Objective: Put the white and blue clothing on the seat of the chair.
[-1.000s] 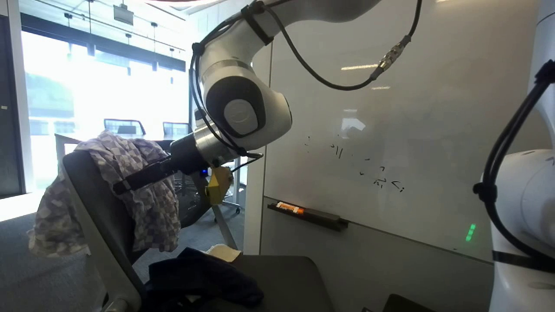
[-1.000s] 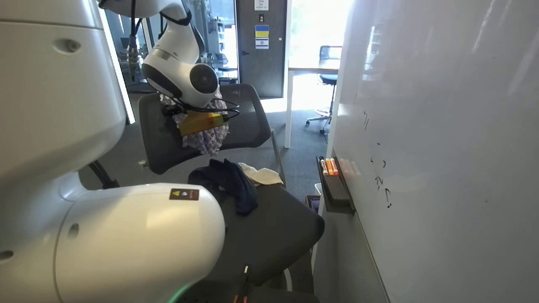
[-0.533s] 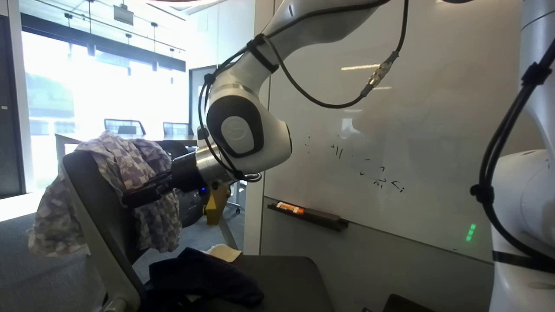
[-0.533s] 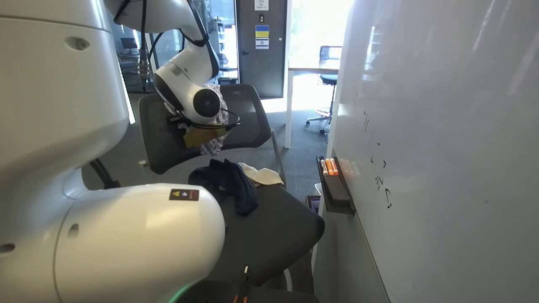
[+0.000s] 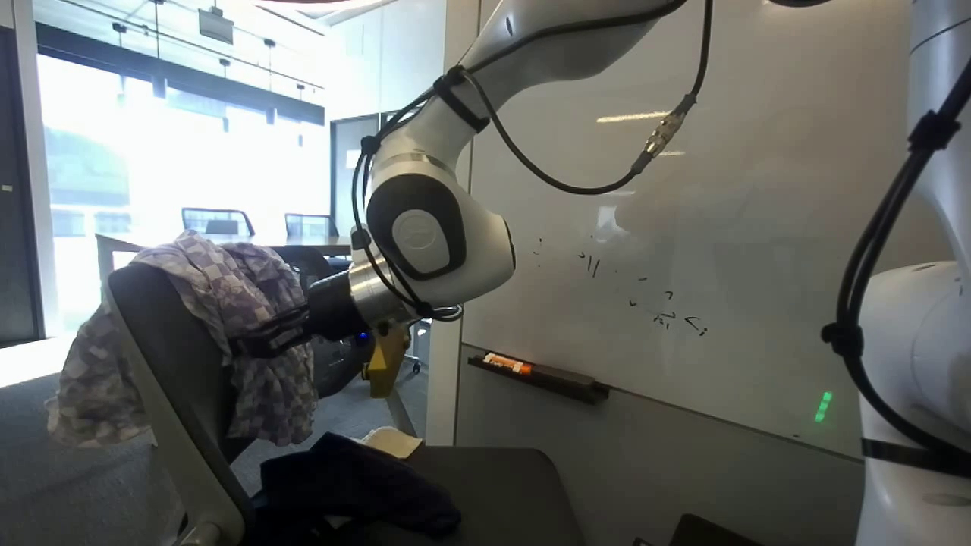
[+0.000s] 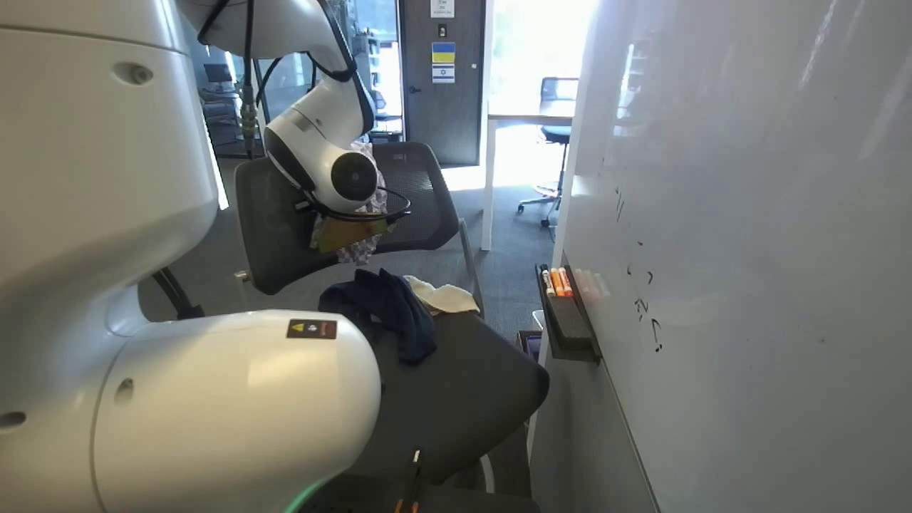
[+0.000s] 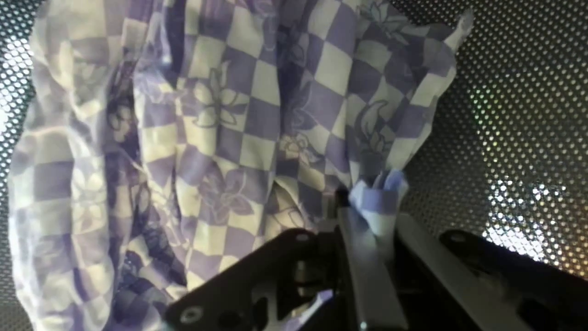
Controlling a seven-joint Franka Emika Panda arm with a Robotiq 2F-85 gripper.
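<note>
The white and blue clothing, a checkered, flower-printed cloth, drapes over the top of the chair's backrest, hanging down both sides. In the wrist view a fold of this clothing is pinched between the fingers, with a crumpled tip poking out past them. My gripper is shut on that fold, close to the front of the backrest mesh. Below lies the dark grey seat of the chair. In an exterior view the arm hides the gripper and much of the clothing.
A navy garment and a cream cloth lie at the rear of the seat. A whiteboard with a marker tray stands alongside the chair. A yellow-orange part sticks out under the wrist.
The arm has come down along the front of the backrest, and the gripper tips have drawn back slightly from it. The jaws have shut on the hanging cloth, which has shifted slightly.
</note>
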